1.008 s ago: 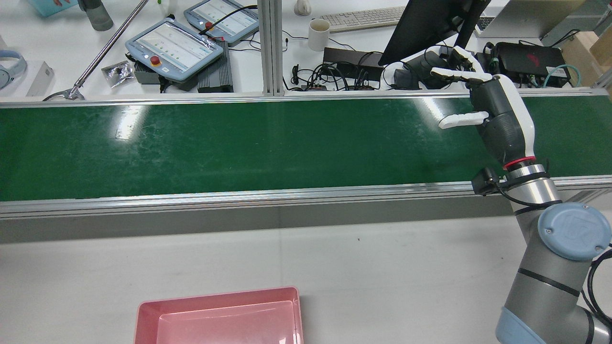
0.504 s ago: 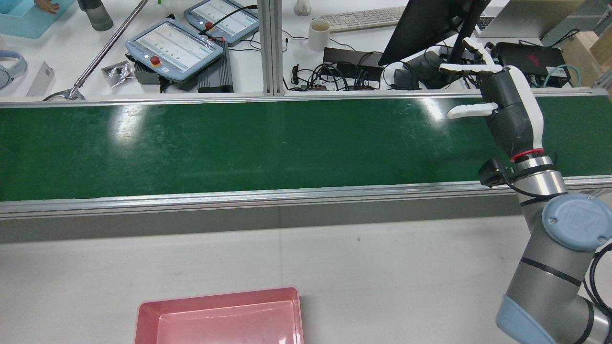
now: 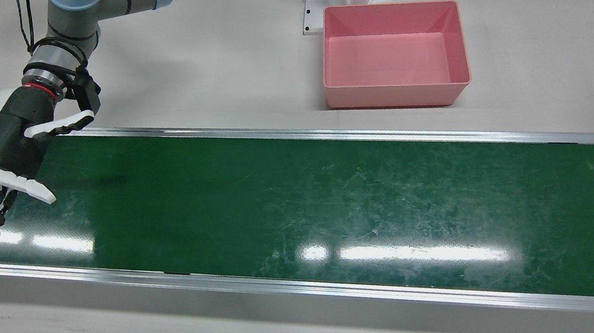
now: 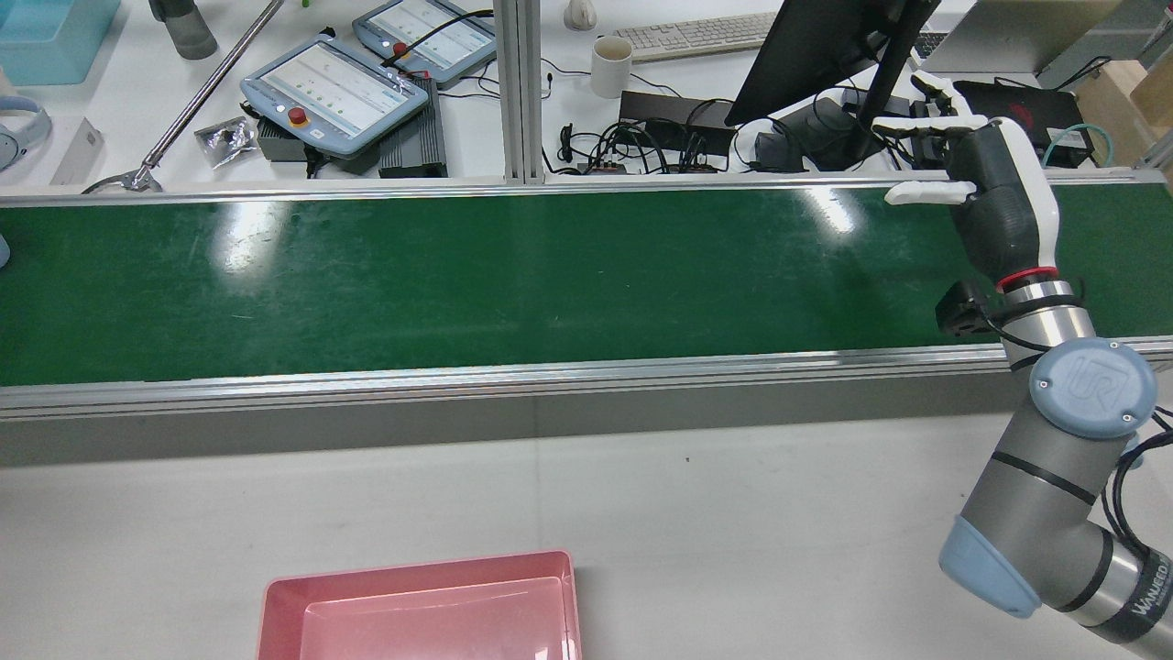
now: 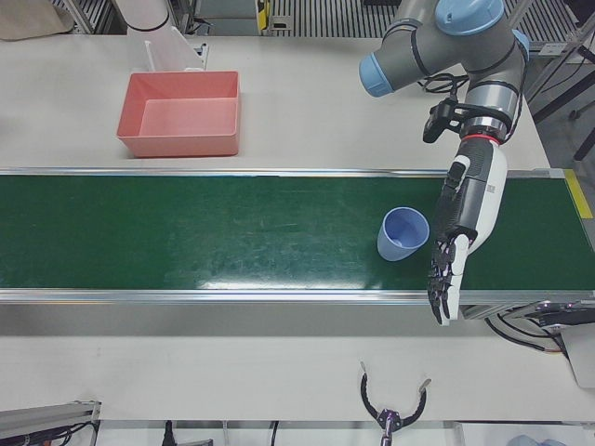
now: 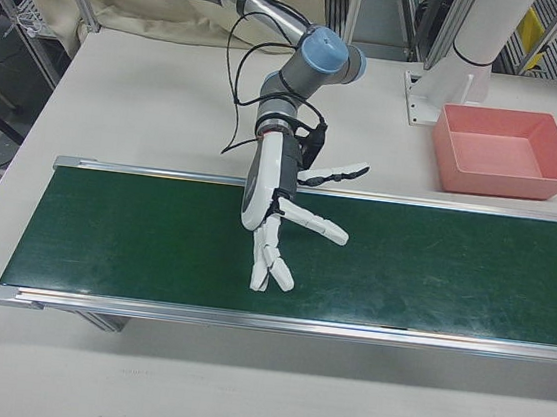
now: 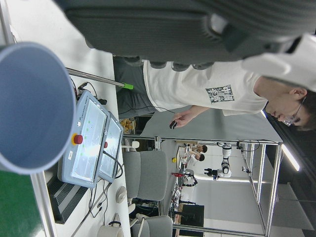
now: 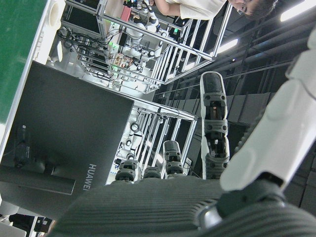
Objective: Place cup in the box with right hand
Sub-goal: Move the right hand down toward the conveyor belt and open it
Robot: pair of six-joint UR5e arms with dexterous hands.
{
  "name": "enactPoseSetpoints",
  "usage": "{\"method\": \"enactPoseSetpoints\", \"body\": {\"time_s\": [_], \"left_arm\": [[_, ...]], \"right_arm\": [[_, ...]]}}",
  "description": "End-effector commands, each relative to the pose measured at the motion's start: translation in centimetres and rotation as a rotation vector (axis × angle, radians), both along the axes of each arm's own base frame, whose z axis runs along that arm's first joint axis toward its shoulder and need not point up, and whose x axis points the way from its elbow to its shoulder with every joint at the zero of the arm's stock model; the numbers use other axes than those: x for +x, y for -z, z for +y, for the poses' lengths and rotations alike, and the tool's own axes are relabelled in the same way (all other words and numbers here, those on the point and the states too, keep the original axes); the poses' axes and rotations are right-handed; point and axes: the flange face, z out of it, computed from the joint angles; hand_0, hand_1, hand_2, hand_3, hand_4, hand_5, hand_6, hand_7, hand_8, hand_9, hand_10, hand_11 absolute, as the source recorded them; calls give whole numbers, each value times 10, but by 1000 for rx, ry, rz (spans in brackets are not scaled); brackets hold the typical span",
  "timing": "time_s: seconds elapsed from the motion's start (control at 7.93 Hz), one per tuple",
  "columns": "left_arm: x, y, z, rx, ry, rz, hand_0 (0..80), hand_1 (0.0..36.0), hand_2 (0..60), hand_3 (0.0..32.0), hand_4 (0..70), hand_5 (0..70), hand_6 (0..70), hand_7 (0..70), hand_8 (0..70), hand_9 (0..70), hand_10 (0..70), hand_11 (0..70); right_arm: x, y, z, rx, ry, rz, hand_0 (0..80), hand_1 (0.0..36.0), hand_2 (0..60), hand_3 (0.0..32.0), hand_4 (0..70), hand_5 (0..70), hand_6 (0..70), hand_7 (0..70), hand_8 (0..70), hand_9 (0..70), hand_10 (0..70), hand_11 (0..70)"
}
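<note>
Front view: we see the right hand (image 3: 3,158) spread over the belt (image 3: 300,199), holding nothing; pink box (image 3: 394,55) sits off-belt. Left-front: blue cup (image 5: 403,234) upright on belt, just beside the left hand (image 5: 462,223), fingers straight, apart, empty.

1. You can read "HUAWEI" in pale letters on the dark back of the monitor (image 8: 74,143) in the right hand view, where it runs sideways.
2. You can see the "UR" logo embossed on the blue joint cap (image 4: 1093,387) of the right arm in the rear view.
3. You can read white lettering that looks like "WANEED" on the black band (image 4: 1156,587) near that arm's lower joint; the last letters are unclear.
4. The print on the white T-shirt (image 7: 220,93) of the person in the left hand view is too small for you to read.
</note>
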Motion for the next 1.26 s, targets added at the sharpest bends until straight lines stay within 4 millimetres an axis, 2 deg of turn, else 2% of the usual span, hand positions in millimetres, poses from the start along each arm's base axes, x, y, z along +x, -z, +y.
{"method": "enactPoseSetpoints", "body": {"time_s": [0.0, 0.13, 0.25, 0.38, 0.5, 0.63, 0.76, 1.01, 1.13], "left_arm": [[0, 0, 0, 1, 1, 0, 0, 0, 0, 0, 0, 0, 0, 0, 0, 0, 0, 0], [0, 0, 0, 1, 1, 0, 0, 0, 0, 0, 0, 0, 0, 0, 0, 0, 0, 0], [0, 0, 0, 1, -1, 0, 0, 0, 0, 0, 0, 0, 0, 0, 0, 0, 0, 0], [0, 0, 0, 1, 1, 0, 0, 0, 0, 0, 0, 0, 0, 0, 0, 0, 0, 0], [0, 0, 0, 1, 1, 0, 0, 0, 0, 0, 0, 0, 0, 0, 0, 0, 0, 0], [0, 0, 0, 1, -1, 0, 0, 0, 0, 0, 0, 0, 0, 0, 0, 0, 0, 0], [0, 0, 0, 1, 1, 0, 0, 0, 0, 0, 0, 0, 0, 0, 0, 0, 0, 0], [0, 0, 0, 1, 1, 0, 0, 0, 0, 0, 0, 0, 0, 0, 0, 0, 0, 0], [0, 0, 0, 1, 1, 0, 0, 0, 0, 0, 0, 0, 0, 0, 0, 0, 0, 0]], "right_arm": [[45, -32, -15, -69, 42, -29, 487, 2, 0, 0, 671, 3, 35, 219, 0, 29, 14, 20], [44, -38, -11, -124, 75, -6, 486, 0, 0, 0, 675, 2, 35, 224, 0, 30, 17, 23], [39, -47, -14, -141, 80, 5, 428, 128, 308, 0, 537, 0, 37, 244, 0, 34, 9, 11], [28, -53, -19, -155, 90, 16, 431, 126, 289, 0, 534, 0, 37, 249, 0, 35, 9, 11], [16, -45, -30, -148, 97, 13, 463, 41, 80, 0, 526, 5, 33, 224, 0, 30, 17, 25], [5, -28, -40, -125, 102, 2, 481, 0, 0, 0, 529, 7, 32, 214, 0, 28, 22, 32], [-3, -19, -45, -114, 109, -4, 480, 0, 0, 0, 492, 8, 29, 209, 0, 27, 14, 22], [-21, -1, -54, -95, 139, 16, 483, 1, 0, 2, 524, 7, 30, 216, 0, 29, 11, 18], [-27, 9, -57, -82, 138, 36, 484, 0, 0, 16, 521, 7, 28, 213, 0, 28, 9, 14]]}}
